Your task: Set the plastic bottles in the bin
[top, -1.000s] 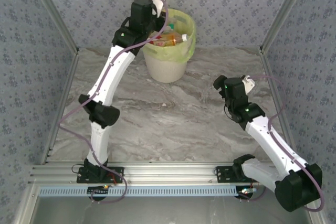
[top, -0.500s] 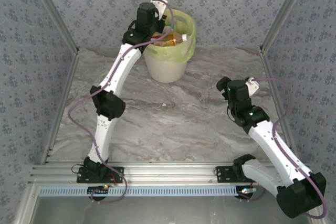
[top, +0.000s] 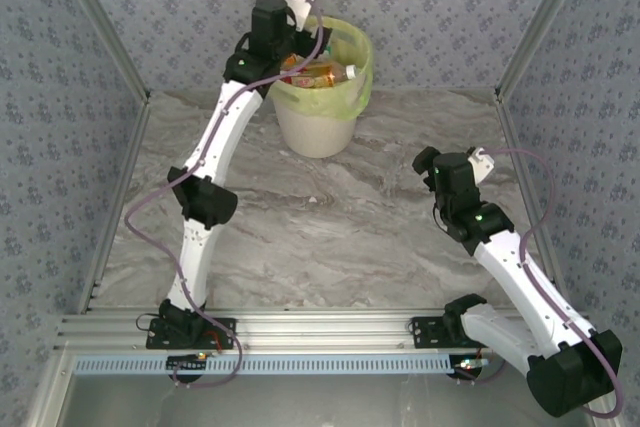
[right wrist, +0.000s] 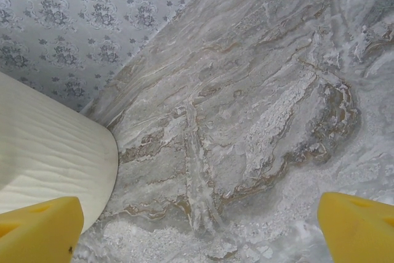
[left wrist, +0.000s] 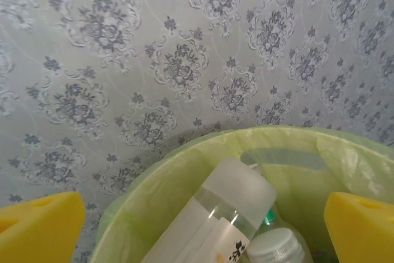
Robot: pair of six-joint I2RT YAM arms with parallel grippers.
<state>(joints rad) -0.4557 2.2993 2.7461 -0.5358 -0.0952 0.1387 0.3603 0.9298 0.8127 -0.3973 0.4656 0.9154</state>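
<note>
The left gripper point(left wrist: 203, 223) hangs just above the bin point(top: 318, 117), fingers wide apart and empty. The bottles point(top: 322, 72) lie inside the bin. The right gripper point(right wrist: 197, 226), also spread and empty, hovers right of the bin. It is best to lift the left gripper straight up, so it does not snag the bag point(left wrist: 345, 164).

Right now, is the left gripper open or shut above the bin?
Open: the left gripper has its yellow fingers far apart, gripping nothing; bottles lie below in the bin.
</note>
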